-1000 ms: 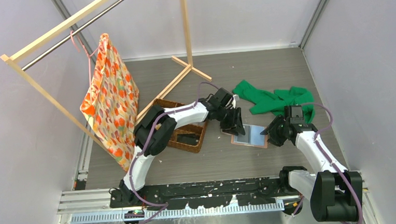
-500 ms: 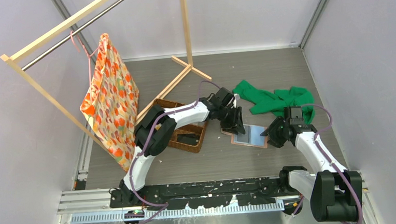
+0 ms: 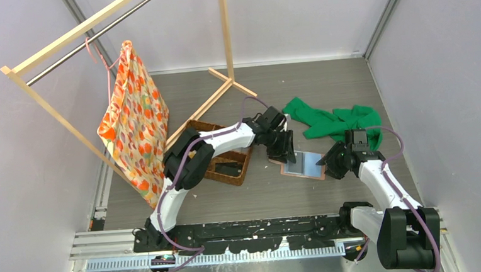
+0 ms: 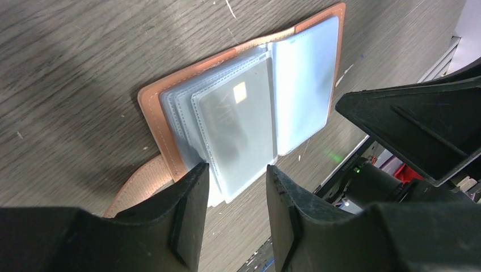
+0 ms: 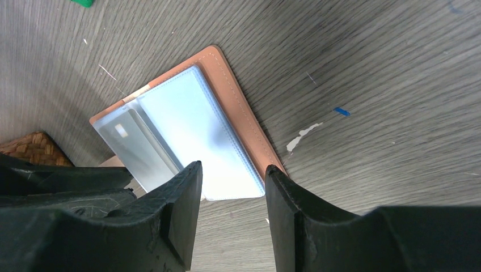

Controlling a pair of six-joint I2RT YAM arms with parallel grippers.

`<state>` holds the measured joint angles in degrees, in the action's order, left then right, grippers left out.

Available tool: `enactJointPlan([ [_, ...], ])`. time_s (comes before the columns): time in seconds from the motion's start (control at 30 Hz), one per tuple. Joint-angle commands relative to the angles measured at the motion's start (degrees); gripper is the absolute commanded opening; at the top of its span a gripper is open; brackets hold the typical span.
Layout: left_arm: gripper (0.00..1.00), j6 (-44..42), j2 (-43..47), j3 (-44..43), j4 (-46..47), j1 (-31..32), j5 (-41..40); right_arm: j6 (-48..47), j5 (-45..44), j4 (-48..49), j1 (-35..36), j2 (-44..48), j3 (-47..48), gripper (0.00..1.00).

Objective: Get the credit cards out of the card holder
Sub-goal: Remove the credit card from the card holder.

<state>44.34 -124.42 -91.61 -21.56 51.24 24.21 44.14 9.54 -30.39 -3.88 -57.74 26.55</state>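
My left gripper [image 4: 233, 204] has its fingers spread and holds nothing. It stands over the plastic sleeves of the card holder [image 4: 154, 105], I think to catch the card [image 4: 235, 127] inside, and my right gripper [image 5: 231, 207], also spread and empty, waits over the right page. The card holder lies open and flat on the table [image 3: 260, 194] between both grippers, right of the basket [image 3: 227, 173]. Compared with one second ago it has not moved, and the arms shifted only very little.
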Motion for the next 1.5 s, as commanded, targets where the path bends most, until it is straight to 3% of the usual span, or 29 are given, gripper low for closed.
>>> enactJointPlan([
  [0.0,0.43,-0.29,-0.51,-1.68,0.33,0.91,1.32,0.51,-0.22,1.15,-0.26,1.06,0.26,0.50],
  [0.3,0.43,0.20,-0.90,-2.56,0.39,1.05,2.95,0.51,-0.22,1.00,-0.25,1.23,0.26,0.50],
  [0.87,0.42,1.70,0.21,-6.36,8.92,2.95,12.49,0.93,-0.89,0.32,-0.25,1.73,0.56,0.50],
  [1.1,0.43,5.83,-1.52,-7.88,14.81,3.90,15.48,3.10,-6.14,-5.24,-0.42,5.42,2.64,0.51],
  [1.27,0.43,9.01,-4.96,-9.39,18.93,4.30,17.30,6.80,-16.38,-12.94,-2.21,7.86,5.22,0.51],
  [1.47,0.42,8.78,-4.74,-8.72,19.17,4.03,16.37,4.37,-11.32,-12.87,-6.45,11.76,4.25,0.53],
])
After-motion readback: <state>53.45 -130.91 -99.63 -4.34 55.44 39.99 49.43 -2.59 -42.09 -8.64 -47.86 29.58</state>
